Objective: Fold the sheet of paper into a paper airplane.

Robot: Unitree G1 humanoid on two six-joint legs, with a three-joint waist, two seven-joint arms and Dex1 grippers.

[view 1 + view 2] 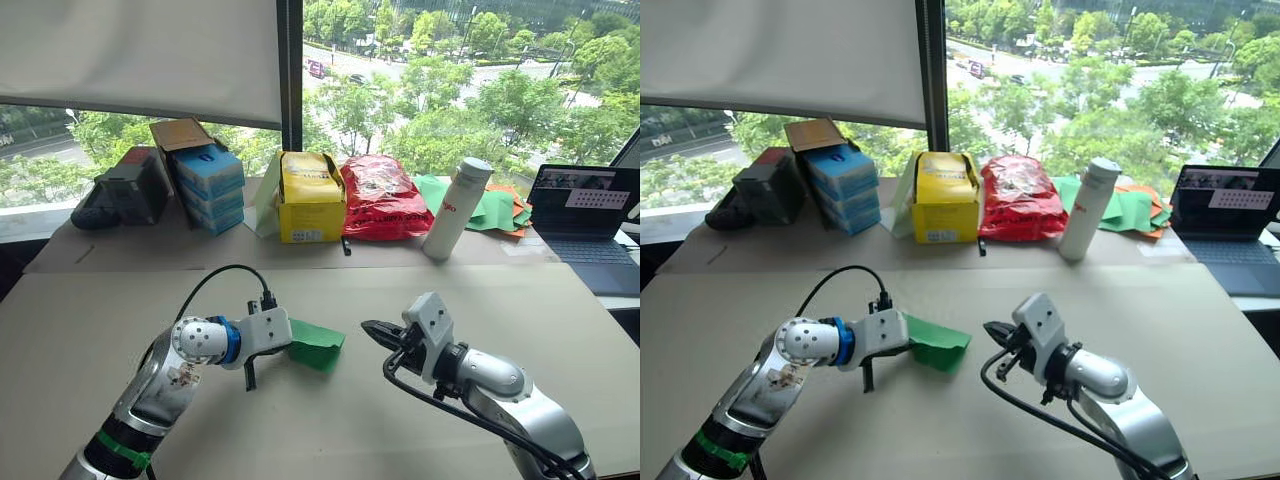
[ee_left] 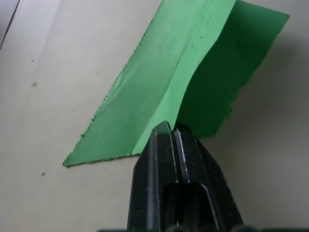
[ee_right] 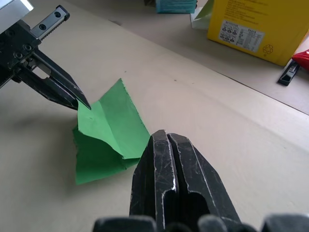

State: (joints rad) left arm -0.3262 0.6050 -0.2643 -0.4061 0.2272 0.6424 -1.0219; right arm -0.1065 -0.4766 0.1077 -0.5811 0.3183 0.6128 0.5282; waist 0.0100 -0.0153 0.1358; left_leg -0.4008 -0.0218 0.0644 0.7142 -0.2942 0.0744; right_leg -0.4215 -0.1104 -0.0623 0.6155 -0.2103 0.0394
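Left eye view: the folded sheet of paper (image 1: 317,345) lies on the table (image 1: 80,320) between the two arms, touching the left gripper (image 1: 291,343), with the right gripper (image 1: 372,330) near it but apart. Left wrist view: the left gripper's jaws are pressed together on the paper's raised crease, pinching its edge. Right wrist view: the right gripper (image 3: 167,136) has its jaws closed on nothing, just beside the paper's near edge, and a yellow box (image 3: 260,24) stands further back.

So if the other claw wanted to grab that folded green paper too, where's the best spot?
Probably the raised fold of the sheet of paper, at the end facing the right gripper. The left gripper is shut on the opposite end, and the crease stands up off the table, so fingers could close around it from the right.
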